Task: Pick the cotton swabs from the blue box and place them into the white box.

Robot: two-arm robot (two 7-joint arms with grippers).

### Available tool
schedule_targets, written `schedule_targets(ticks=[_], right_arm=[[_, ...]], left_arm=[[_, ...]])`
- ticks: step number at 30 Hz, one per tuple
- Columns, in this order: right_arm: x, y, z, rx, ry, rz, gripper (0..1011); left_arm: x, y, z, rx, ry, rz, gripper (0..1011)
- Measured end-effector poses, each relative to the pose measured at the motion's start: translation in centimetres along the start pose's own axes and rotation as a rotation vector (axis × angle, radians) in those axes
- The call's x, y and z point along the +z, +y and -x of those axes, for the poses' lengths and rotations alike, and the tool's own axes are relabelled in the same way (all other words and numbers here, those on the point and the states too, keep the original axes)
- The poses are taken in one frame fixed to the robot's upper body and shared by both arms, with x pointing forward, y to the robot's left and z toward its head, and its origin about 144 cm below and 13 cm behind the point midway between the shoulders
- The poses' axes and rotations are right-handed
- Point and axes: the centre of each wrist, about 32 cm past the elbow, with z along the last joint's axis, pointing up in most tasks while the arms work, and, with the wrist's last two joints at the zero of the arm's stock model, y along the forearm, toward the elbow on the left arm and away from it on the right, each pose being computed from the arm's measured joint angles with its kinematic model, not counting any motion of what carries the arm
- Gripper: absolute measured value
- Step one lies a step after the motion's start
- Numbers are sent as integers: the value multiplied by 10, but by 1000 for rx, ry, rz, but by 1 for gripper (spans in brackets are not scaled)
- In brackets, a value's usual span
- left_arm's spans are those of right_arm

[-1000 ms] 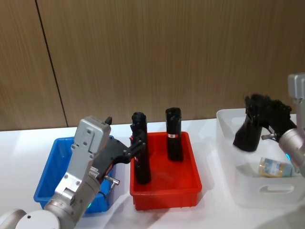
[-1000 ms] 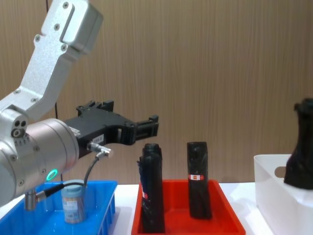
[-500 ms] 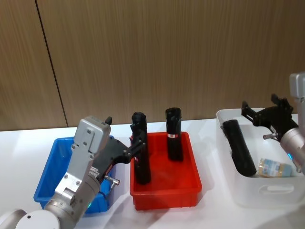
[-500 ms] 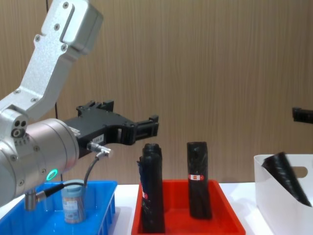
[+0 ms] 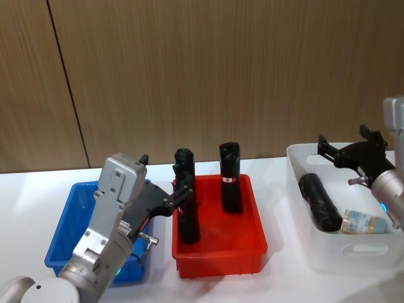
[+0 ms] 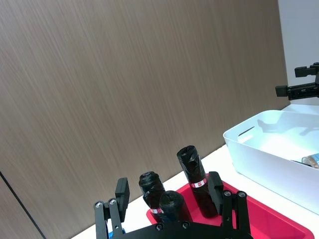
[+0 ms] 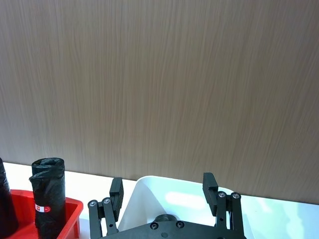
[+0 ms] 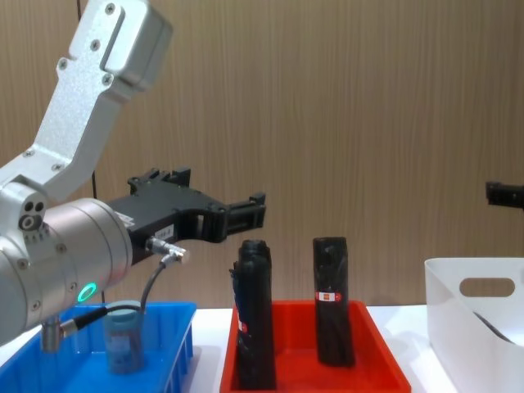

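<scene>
1. Left gripper hangs over the gap between the blue box and the red bin; fingers spread wide, nothing held.
2. One jar of cotton swabs stands upright inside the blue box, partly behind the left arm's wrist and cable.
3. Right gripper is poised above the far side of the white box, clear of it; fingers wide apart and empty.
4. In the white box: a second jar of swabs lies on its side near the front wall, a black roll lying slantwise just beside it.
5. Red bin sits on the bench between the two boxes, with black rolls standing upright in it.
</scene>
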Motion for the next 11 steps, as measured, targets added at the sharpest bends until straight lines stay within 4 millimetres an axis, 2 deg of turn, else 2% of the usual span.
schedule_targets(ticks=[11], right_arm=[[0, 0, 0, 2, 3, 1, 1002]], left_arm=[[0, 0, 0, 0, 0, 0, 1004]])
